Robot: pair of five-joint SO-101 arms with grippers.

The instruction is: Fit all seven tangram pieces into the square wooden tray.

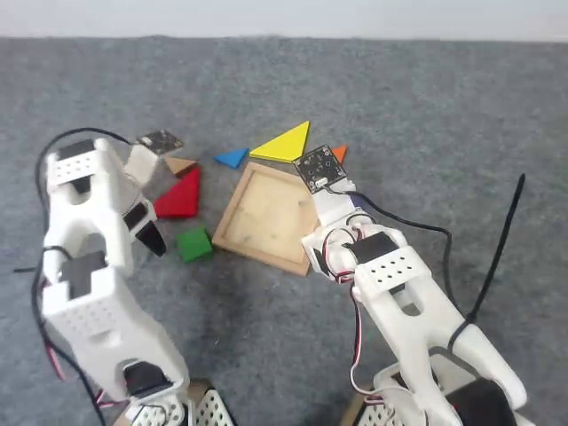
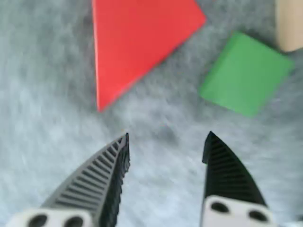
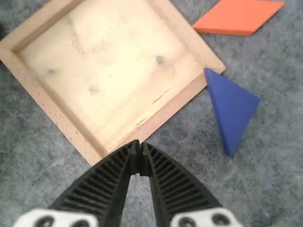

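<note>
The square wooden tray lies mid-table with nothing in it; its floor is bare. To its left lie a red triangle and a green square. My left gripper is open just above the carpet, short of the red triangle and the green square. My right gripper is shut and holds nothing, at the tray's outer rim. A dark blue triangle and an orange parallelogram lie beside that rim.
Behind the tray lie a yellow triangle, a small blue triangle, an orange piece and a tan triangle. The tray's corner lies close to the green square. Grey carpet covers the table.
</note>
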